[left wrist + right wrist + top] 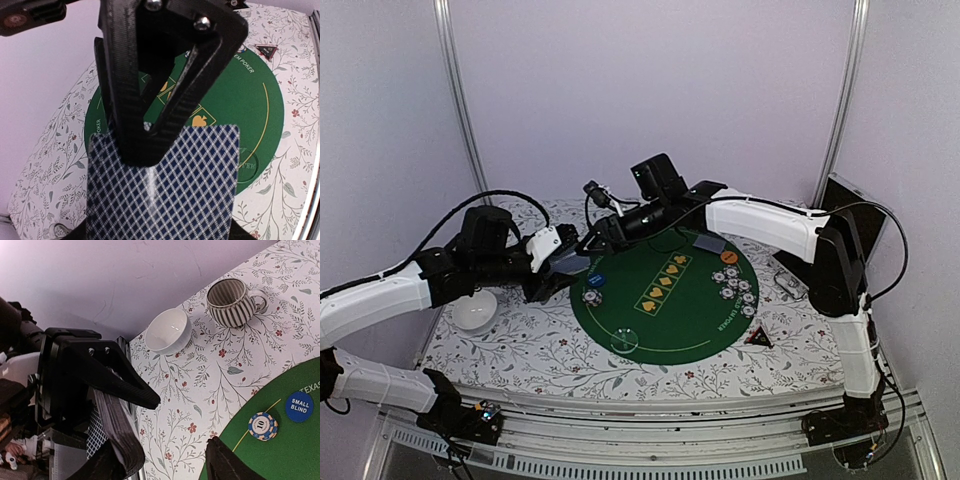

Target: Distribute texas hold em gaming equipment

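Note:
My left gripper [560, 270] is shut on a deck of playing cards [170, 190] with a blue diamond-patterned back, gripping it by its sides above the left rim of the green poker mat [670, 320]. My right gripper [172, 455] reaches across to the deck. Its jaws stand apart and one finger [145, 150] rests on the top card. A single card [710, 243] lies at the mat's back. A cluster of chips [735, 285] sits on the right, and one chip [263, 426] lies beside the blue small-blind button [299, 406]. The orange button [728, 257] lies near the chip cluster.
A white bowl [168, 330] and a striped mug [232, 302] stand on the floral cloth left of the mat. A small dark triangle [758, 337] lies at the mat's right edge. A clear round disc [625, 340] sits at the mat's front.

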Action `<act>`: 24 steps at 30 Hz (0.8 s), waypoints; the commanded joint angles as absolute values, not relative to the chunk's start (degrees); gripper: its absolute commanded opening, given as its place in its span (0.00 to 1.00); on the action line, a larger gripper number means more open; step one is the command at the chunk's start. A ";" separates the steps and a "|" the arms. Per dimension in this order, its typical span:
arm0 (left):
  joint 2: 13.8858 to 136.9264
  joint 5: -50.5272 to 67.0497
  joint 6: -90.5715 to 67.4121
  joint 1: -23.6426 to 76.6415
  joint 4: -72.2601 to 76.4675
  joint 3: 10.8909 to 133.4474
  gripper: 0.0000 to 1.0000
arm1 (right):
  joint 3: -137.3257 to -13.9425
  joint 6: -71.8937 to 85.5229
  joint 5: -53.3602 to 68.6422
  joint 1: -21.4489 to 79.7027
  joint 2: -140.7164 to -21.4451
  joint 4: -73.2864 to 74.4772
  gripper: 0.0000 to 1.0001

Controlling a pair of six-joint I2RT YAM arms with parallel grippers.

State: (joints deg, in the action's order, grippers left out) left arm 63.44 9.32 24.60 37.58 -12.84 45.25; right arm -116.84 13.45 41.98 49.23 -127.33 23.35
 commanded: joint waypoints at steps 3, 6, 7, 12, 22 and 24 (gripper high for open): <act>63.02 10.10 24.90 37.65 -10.57 45.18 0.55 | -119.07 12.16 41.26 48.31 -125.06 27.01 0.44; 63.03 9.87 24.88 37.63 -10.54 45.18 0.56 | -119.94 12.30 42.71 48.30 -124.83 27.72 0.33; 63.06 9.78 24.95 37.67 -10.52 45.18 0.55 | -120.04 12.50 42.86 48.26 -124.67 27.84 0.29; 63.02 9.65 24.88 37.64 -10.57 45.09 0.55 | -120.23 13.02 43.66 48.30 -123.69 28.73 0.09; 63.19 9.32 24.87 37.63 -10.56 45.09 0.56 | -120.49 11.74 41.94 47.45 -120.51 31.27 0.02; 63.28 9.38 24.88 37.69 -10.60 45.09 0.55 | -120.62 11.44 43.00 47.30 -119.93 31.31 0.01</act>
